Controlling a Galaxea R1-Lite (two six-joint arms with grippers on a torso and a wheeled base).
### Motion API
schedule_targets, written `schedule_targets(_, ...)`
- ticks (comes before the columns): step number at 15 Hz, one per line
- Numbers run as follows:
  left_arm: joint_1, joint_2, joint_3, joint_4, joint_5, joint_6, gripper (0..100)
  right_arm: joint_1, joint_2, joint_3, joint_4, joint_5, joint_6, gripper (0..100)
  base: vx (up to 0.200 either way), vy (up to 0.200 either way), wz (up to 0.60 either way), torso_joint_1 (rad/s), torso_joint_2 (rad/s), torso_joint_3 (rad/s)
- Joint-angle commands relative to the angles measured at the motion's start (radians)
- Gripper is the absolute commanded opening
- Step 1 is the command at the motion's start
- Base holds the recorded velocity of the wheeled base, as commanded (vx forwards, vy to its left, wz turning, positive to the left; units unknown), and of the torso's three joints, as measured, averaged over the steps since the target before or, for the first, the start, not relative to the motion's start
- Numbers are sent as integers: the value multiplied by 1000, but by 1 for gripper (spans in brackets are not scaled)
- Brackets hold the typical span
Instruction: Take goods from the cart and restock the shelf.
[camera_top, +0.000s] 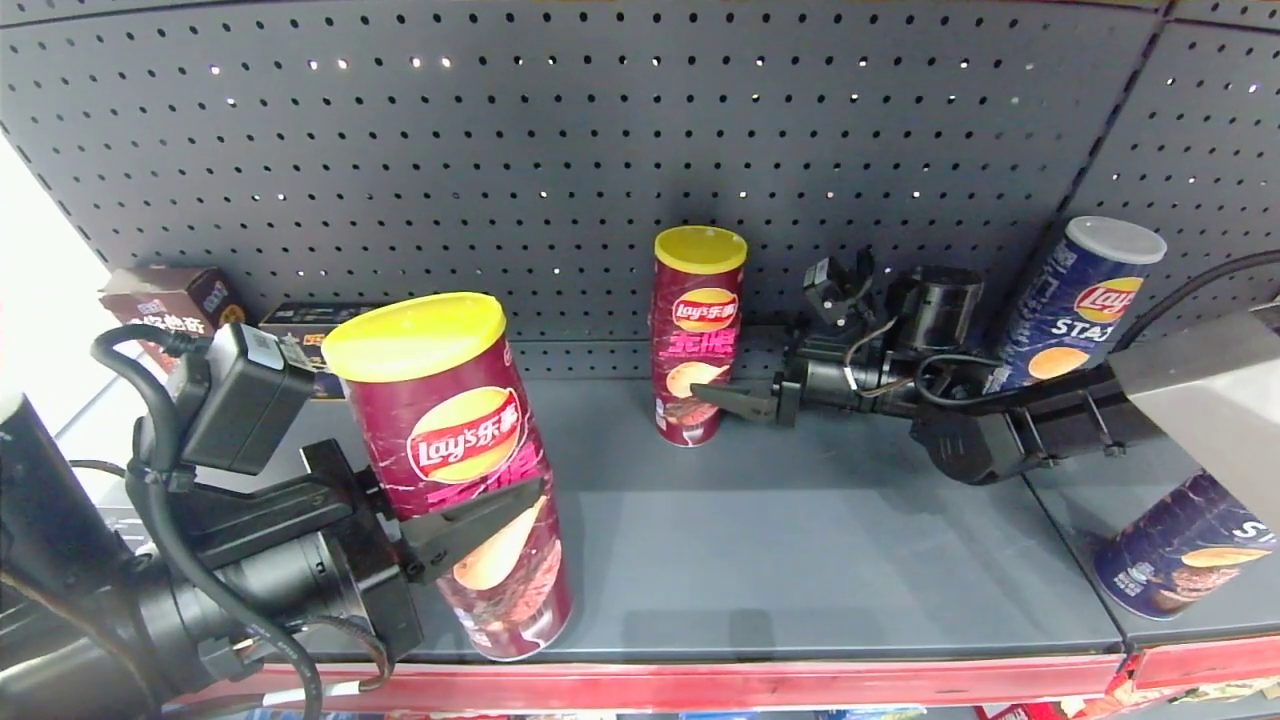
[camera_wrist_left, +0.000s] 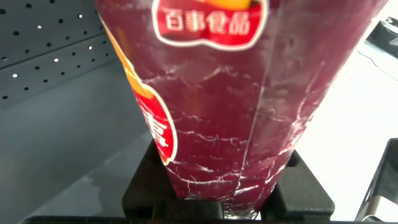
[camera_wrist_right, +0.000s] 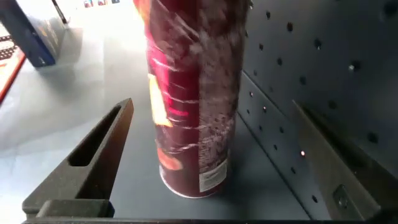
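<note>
Left gripper (camera_top: 470, 520): fingers (camera_top: 480, 515) clamped mid-body on the near red can (camera_top: 450, 440), which is upright at the shelf's (camera_top: 800, 540) front edge. I cannot tell if the base touches. The mid-body grip likely keeps it from tipping.

Right gripper (camera_top: 715, 395): fingers apart, straddling the rear red can (camera_top: 697, 330). It stands on its own by the pegboard (camera_top: 600, 130) and needs no squeeze.

I held the left pincer (camera_top: 478, 515) clamped on a maroon can (camera_top: 450, 420), arm low at left. The right pincer (camera_top: 722, 396) stood spread wide, arm stretched in from the right.
</note>
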Motion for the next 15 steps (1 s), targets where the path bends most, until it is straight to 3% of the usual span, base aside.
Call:
schedule_targets(1,10,0,12,0,-2,2,0,19,47,-36,-6,0,21,100,0,0,0,0,0,0)
schedule_targets(5,19,-3,71,-36,-2,-1,0,55,93,-61,-30,-12,64,100,0,0,0,0,0,0)
schedule_targets(11,27,-14,73,-36,-3,-1,0,75,144,-93,-43,-14,72,100,0,0,0,0,0,0)
schedule_targets(12,27,-14,71,-36,-3,-1,0,77,156,-107,-56,-14,73,0,0,0,0,0,0,0)
schedule_targets(15,27,-17,73,-36,-3,-1,0,81,153,-117,-43,-20,75,0,0,0,0,0,0,0)
